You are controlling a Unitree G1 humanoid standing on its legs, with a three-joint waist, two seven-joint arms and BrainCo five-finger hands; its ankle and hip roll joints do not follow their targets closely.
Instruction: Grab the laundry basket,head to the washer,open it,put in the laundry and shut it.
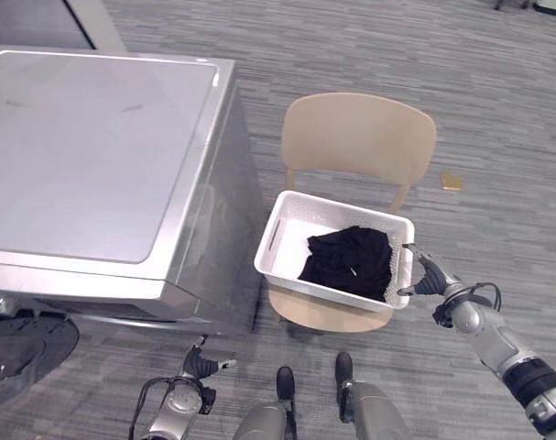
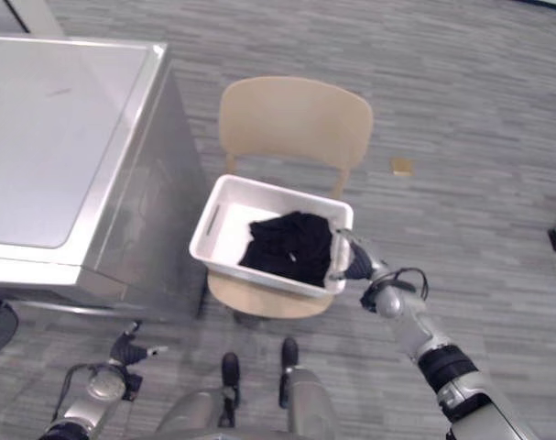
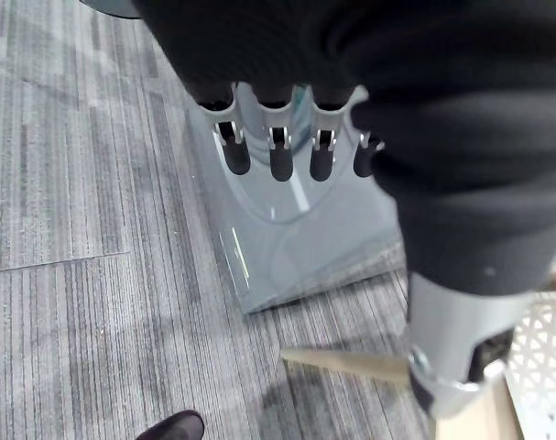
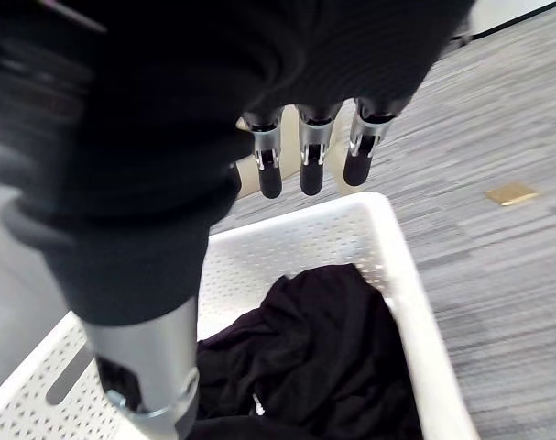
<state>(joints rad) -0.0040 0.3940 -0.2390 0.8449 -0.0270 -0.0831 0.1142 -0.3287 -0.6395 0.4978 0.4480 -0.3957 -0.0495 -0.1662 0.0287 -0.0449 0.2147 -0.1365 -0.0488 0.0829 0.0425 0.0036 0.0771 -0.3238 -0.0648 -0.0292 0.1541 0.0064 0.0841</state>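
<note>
A white laundry basket [image 1: 287,240] is shown resting on the seat of a tan wooden chair [image 1: 360,137], with its right end projecting past the seat's right edge. A heap of dark laundry [image 1: 349,261] is gathered in the right half of the basket; the left half is bare. The washer [image 1: 85,156] stands just beside the chair's left side, and part of its round door [image 1: 21,353] is seen low at its front, seemingly swung open.

The right hand [image 2: 355,261] is held at the basket's right end wall, fingers relaxed and nearly straight, thumb apart; nothing is gripped, and contact with the rim cannot be confirmed. The left hand [image 1: 202,365] is held low near the washer's front corner, fingers likewise loosely extended and empty.

The basket is judged not yet grabbed. A one-sided lift from the right end would probably tip the basket toward the washer and spill the clothes. A push instead of a grip could slide it across the seat, or shift the chair. A small tan object [image 1: 452,181] lies on the floor, well apart.
</note>
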